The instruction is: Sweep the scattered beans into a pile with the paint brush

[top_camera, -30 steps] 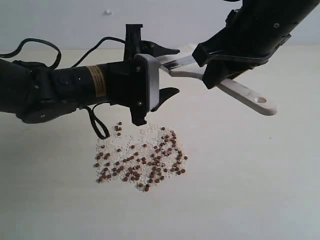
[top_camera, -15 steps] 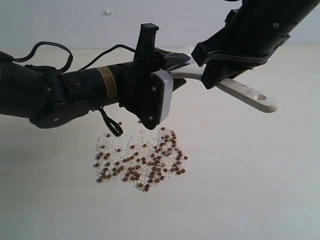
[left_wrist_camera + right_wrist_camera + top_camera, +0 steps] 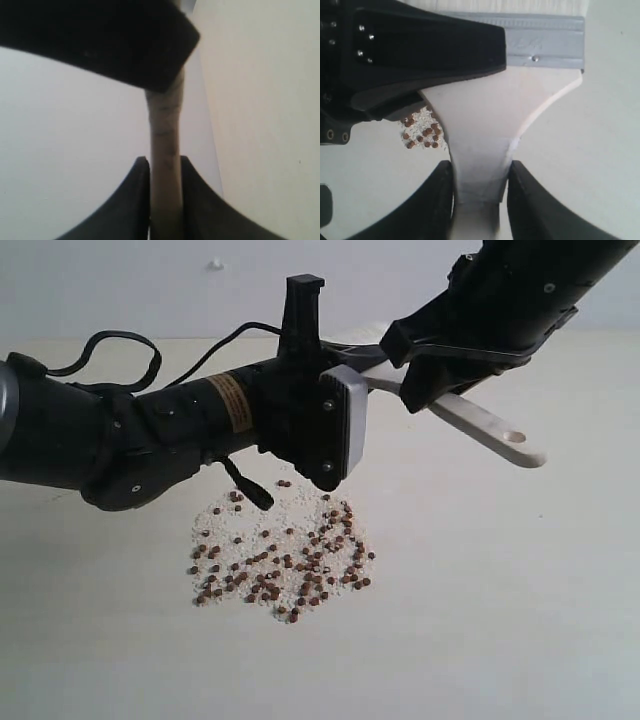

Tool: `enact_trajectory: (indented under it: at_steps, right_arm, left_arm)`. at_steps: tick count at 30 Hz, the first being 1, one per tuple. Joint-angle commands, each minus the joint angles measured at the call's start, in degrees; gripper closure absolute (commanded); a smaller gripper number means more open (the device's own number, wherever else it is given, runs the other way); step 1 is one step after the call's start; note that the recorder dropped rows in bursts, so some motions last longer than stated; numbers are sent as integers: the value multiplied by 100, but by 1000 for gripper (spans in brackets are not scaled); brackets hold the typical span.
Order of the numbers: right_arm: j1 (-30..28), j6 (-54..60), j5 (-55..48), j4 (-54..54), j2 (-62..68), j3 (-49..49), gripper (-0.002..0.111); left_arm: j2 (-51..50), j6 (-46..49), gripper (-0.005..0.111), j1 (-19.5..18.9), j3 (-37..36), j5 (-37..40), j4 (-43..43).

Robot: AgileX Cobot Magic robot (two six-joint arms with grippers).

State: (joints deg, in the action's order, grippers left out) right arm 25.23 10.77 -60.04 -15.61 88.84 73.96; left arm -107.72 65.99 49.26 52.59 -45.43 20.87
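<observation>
On the left of the exterior view, the left gripper [image 3: 163,161] extends toward the middle. Its two dark fingers [image 3: 132,205] press against both flat faces of the paint brush [image 3: 482,426] by the silver ferrule [image 3: 545,42], clamped on it. Below it, the beans [image 3: 285,565] lie in a loose patch mixed with whitish crumbs [image 3: 290,510] on the pale table [image 3: 520,610]. The brush hangs in the air above the patch, its holed handle end slanting down to the right. The right gripper [image 3: 481,172] squeezes the handle's narrow neck, jaws tight on the wood.
</observation>
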Motion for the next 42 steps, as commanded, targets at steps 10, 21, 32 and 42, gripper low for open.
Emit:
enact_trajectory:
  at_steps: [10,21,32,42]
  right_arm:
    - [12,477,-10,-33,-580,622,27]
    - [12,734,805,1476,-1286,697,27]
    - [-576,1005,1198,1242,-851,697,31]
    - [-935,3375,1097,-1275,91,697,46]
  left_arm:
    - [10,-298,107,10,37,154,-458]
    - [10,-4336,107,-513,472,2019,431]
    - [10,-10491,107,-1730,953,23,5107]
    - [10,-11960,107,-2941,1070,-1875,5645]
